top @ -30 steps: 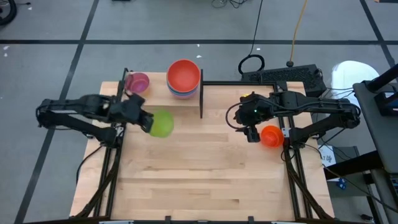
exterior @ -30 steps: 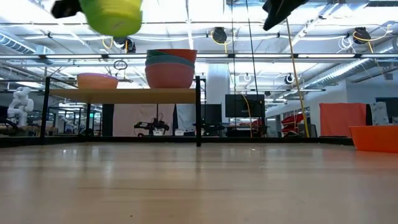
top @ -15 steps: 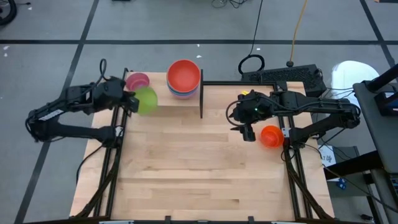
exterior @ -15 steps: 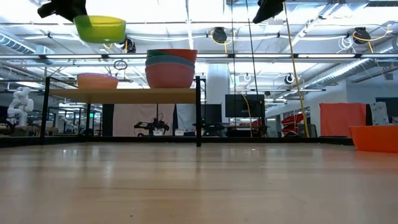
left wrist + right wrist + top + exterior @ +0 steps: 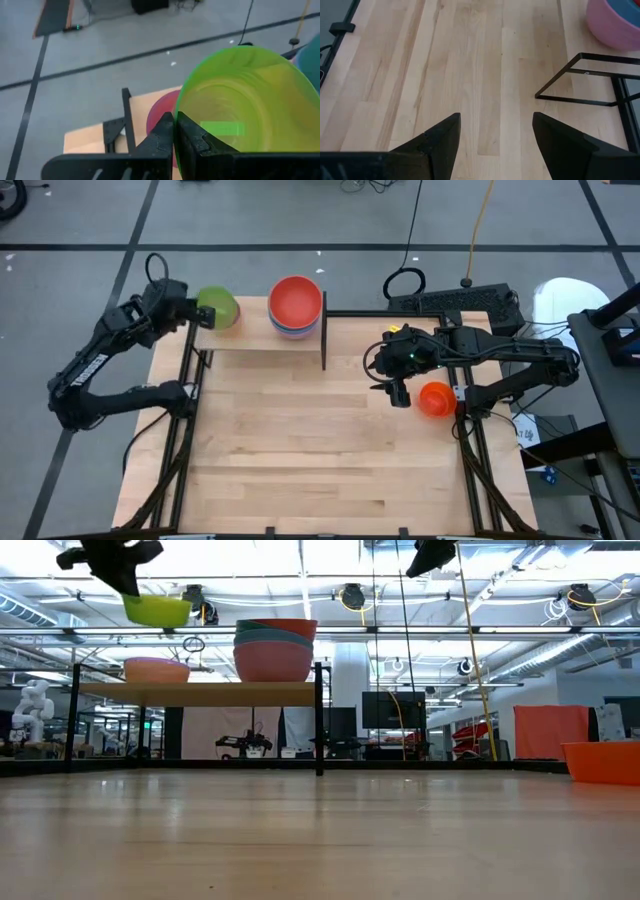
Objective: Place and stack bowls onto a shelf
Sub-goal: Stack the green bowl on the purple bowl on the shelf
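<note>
- The left pincer (image 5: 196, 314) is up in the air over the far-left end of the shelf (image 5: 255, 340), clamped on the rim of the green bowl (image 5: 219, 309).
- In the left wrist view its two fingers (image 5: 165, 137) sit tight together on the green bowl's (image 5: 245, 107) rim — one on each side of the wall.
- From the low view the green bowl (image 5: 158, 610) hangs above a smaller bowl (image 5: 156, 670) that sits on the shelf (image 5: 200, 692). They are not touching.
- That smaller bowl looks pink-purple; a bit of it shows under the green one in the left wrist view (image 5: 159, 117).
- A stack of big bowls (image 5: 295, 305) stands on the shelf, just right of the green bowl. The red one is on top, then teal, and pink at the bottom (image 5: 273, 660).
- The right pincer (image 5: 400, 394) hangs over the right side of the tabletop (image 5: 320, 450), its fingers (image 5: 440, 135) wide apart and holding nothing.
- The orange bowl (image 5: 436, 398) sits on the tabletop just right of the right pincer.
</note>
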You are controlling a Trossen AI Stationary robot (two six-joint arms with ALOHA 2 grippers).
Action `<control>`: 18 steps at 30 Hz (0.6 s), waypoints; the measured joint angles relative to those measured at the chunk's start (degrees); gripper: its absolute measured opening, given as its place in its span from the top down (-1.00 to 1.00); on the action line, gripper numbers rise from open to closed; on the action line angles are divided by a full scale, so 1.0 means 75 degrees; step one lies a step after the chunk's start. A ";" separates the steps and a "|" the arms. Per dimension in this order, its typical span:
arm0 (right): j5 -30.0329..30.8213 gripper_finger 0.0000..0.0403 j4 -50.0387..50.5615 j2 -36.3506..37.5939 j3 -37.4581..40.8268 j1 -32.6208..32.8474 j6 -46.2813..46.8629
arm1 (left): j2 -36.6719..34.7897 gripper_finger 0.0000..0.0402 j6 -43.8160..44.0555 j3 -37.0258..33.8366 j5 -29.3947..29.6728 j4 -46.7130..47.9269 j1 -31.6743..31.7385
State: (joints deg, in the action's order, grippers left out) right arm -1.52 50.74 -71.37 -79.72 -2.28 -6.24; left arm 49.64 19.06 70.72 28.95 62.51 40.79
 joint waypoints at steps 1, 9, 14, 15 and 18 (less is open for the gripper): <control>0.0000 -0.19 0.0000 0.0000 0.0000 0.0000 0.0002 | 0.0074 0.98 -0.0047 0.0000 -0.0153 0.0028 0.0214; 0.0003 -0.19 0.0003 0.0000 0.0000 0.0000 0.0006 | 0.0904 0.98 -0.0700 0.0000 -0.1092 0.0065 0.1421; 0.0003 -0.19 0.0003 0.0000 0.0000 0.0000 0.0015 | 0.0867 0.98 -0.0638 0.0002 -0.1110 0.0153 0.1424; 0.0003 -0.19 0.0003 0.0000 0.0000 0.0000 0.0015 | 0.0871 0.98 -0.0589 0.0000 -0.1220 0.0156 0.1440; 0.0006 -0.19 0.0003 0.0000 0.0000 0.0000 0.0012 | 0.0894 0.98 -0.0595 0.0000 -0.1271 0.0197 0.1565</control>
State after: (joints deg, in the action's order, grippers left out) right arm -1.48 50.76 -71.37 -79.72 -2.28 -6.15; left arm 56.34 14.60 70.72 19.42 63.98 52.52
